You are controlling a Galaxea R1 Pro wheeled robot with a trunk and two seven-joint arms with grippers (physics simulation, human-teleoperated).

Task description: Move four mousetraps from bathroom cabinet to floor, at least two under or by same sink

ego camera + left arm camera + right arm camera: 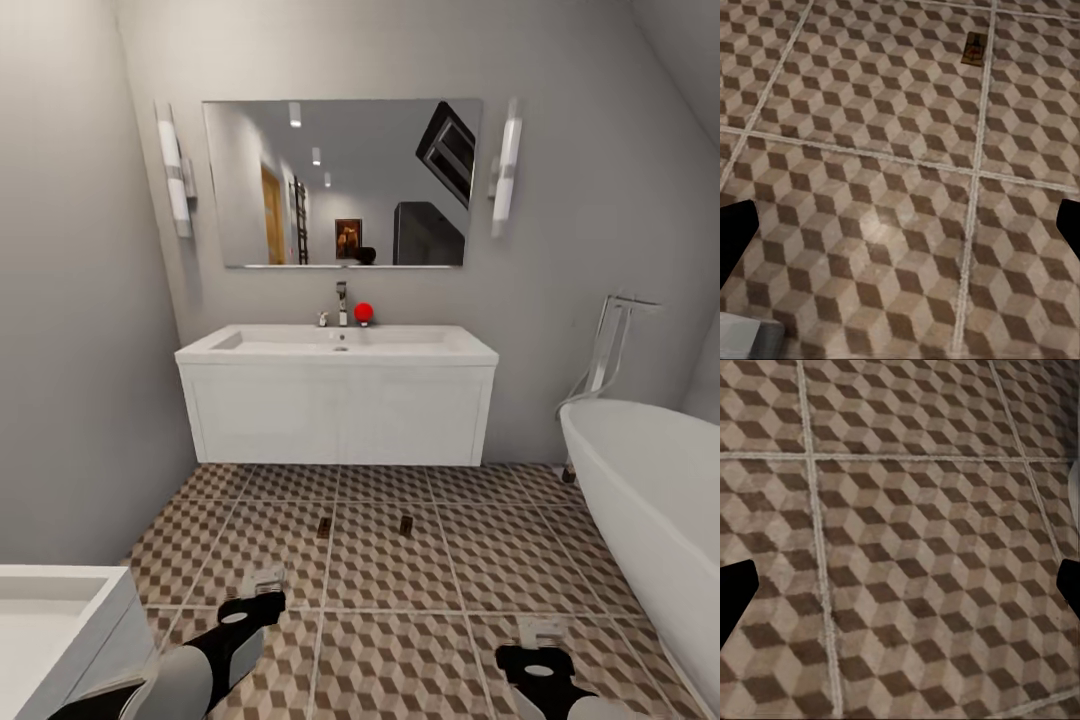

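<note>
Two mousetraps lie on the patterned bathroom floor (400, 590) in front of the white bathroom sink (340, 395), one (323, 527) left of the other (405, 524). The left wrist view shows one mousetrap (975, 49) lying flat, well ahead of the fingers. My left gripper (262, 580) hangs low over the tiles, nearer to me than the traps. It is open (900, 232) and holds nothing. My right gripper (540, 635) hovers over bare tiles further right, also open (900, 592) and holding nothing. The cabinet is in view.
A white oval bathtub (650, 490) fills the right side, its floor tap (610, 345) behind it. A white fixture corner (60, 620) juts in at the lower left. A red ball (363, 312) sits by the sink's tap. Grey walls close in on both sides.
</note>
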